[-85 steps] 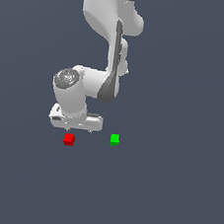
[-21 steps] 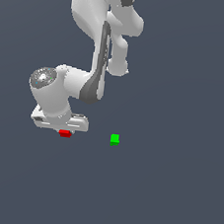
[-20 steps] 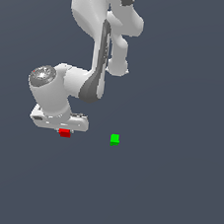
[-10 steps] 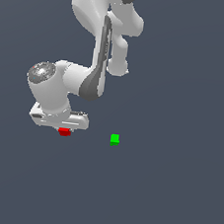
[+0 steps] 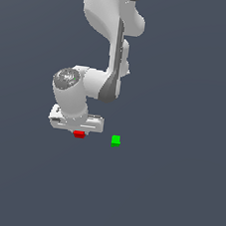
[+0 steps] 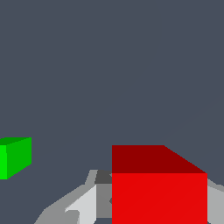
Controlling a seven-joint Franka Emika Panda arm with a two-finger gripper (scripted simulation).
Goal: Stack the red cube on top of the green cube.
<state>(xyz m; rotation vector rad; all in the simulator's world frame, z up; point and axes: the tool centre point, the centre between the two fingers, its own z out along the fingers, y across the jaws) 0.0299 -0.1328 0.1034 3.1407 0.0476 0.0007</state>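
The red cube (image 5: 79,134) shows only as a thin strip under the white hand in the exterior view. My gripper (image 5: 79,131) is shut on it. In the wrist view the red cube (image 6: 159,192) fills the space between the grey fingers (image 6: 83,205), which press on both its sides. The green cube (image 5: 115,140) sits alone on the dark floor, a short way off toward the exterior view's right. It also shows at the edge of the wrist view (image 6: 15,156). The two cubes are apart, with the red one held higher.
The white arm (image 5: 111,39) rises from the hand to the top of the exterior view. The floor (image 5: 165,191) is plain dark grey, and no other objects show.
The gripper came down over the red cube and closed on it. In the last half second it has carried the cube toward the exterior view's right, nearer the green cube.
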